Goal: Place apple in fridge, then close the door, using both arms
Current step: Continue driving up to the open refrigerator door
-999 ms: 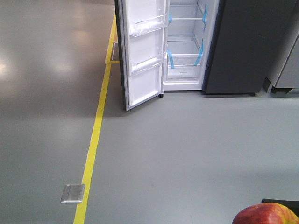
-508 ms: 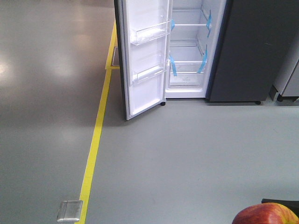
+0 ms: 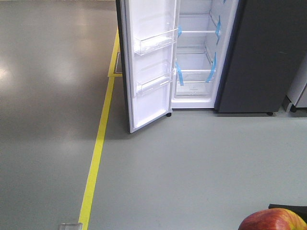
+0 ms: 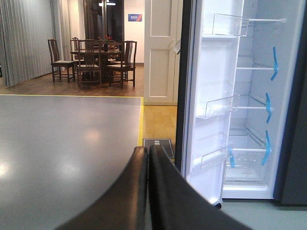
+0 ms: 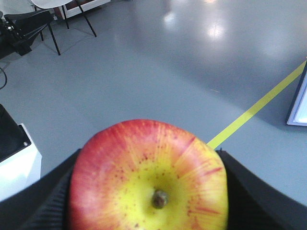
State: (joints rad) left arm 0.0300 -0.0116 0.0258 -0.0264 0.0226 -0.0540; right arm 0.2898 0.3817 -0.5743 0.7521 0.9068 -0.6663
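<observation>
The red apple (image 5: 148,177) with its yellow patch and stem fills the right wrist view, held between the two black fingers (image 5: 254,196) of my right gripper (image 5: 148,191), which is shut on it. Its top shows at the bottom right of the front view as the apple (image 3: 272,220). The fridge (image 3: 196,62) stands ahead with its white inside and blue-taped glass shelves showing. Its door (image 3: 148,62) is swung wide open to the left, clear bins on the lining. In the left wrist view my left gripper (image 4: 147,149) is shut and empty, pointing at the door (image 4: 211,100) and fridge (image 4: 259,105).
A yellow floor line (image 3: 98,143) runs from the door's left side toward me over grey floor. A dark closed fridge panel (image 3: 268,52) stands right of the open compartment. A dining table with chairs (image 4: 96,60) stands far off on the left. A white box (image 5: 14,158) sits at the right wrist view's left edge.
The fridge and its door have grown larger and slid lower in the front view, so the base has rolled closer. The metal floor plate has dropped almost out of view. The apple stays held.
</observation>
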